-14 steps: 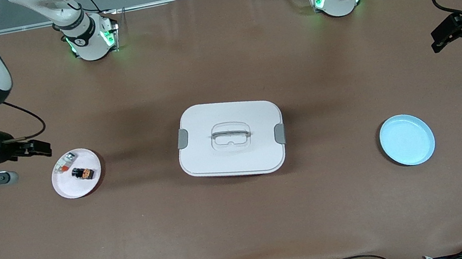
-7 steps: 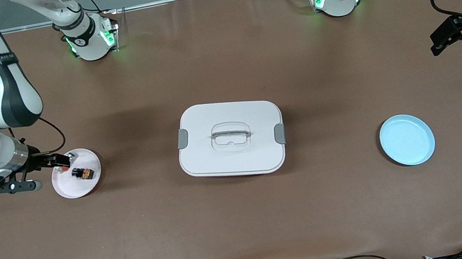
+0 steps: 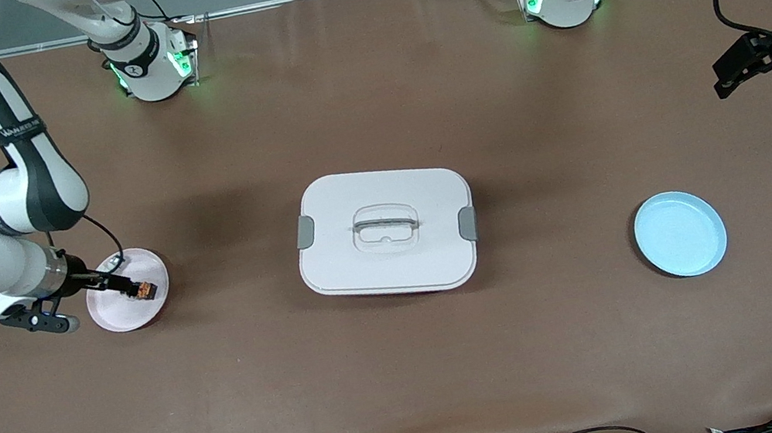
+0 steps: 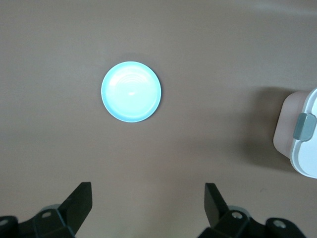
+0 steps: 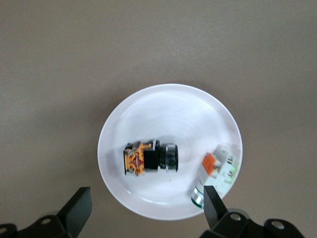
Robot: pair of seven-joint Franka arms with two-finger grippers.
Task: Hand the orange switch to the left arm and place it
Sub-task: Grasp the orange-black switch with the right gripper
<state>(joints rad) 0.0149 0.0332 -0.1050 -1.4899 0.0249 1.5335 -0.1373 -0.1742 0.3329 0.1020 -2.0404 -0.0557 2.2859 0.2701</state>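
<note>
The orange switch [image 3: 144,290], a small black block with an orange end, lies on a round pink plate [image 3: 116,316] at the right arm's end of the table. My right gripper [image 3: 120,284] is open and empty above that plate. In the right wrist view the orange switch [image 5: 148,157] lies mid-plate [image 5: 168,109], ahead of the open right gripper [image 5: 146,210]. The white box [image 3: 385,231] sits shut at the table's middle. My left gripper [image 3: 736,68] is open and empty, up in the air at the left arm's end of the table, and shows open in its wrist view [image 4: 148,203].
A white part with an orange end [image 5: 218,171] lies on the pink plate beside the switch. A light-blue plate [image 3: 679,234] lies toward the left arm's end and shows in the left wrist view [image 4: 131,91], as does a corner of the box [image 4: 302,134].
My right arm has swung in from the table's end, and its gripper now hangs over the pink plate. My left gripper has shifted slightly. The switch has not moved.
</note>
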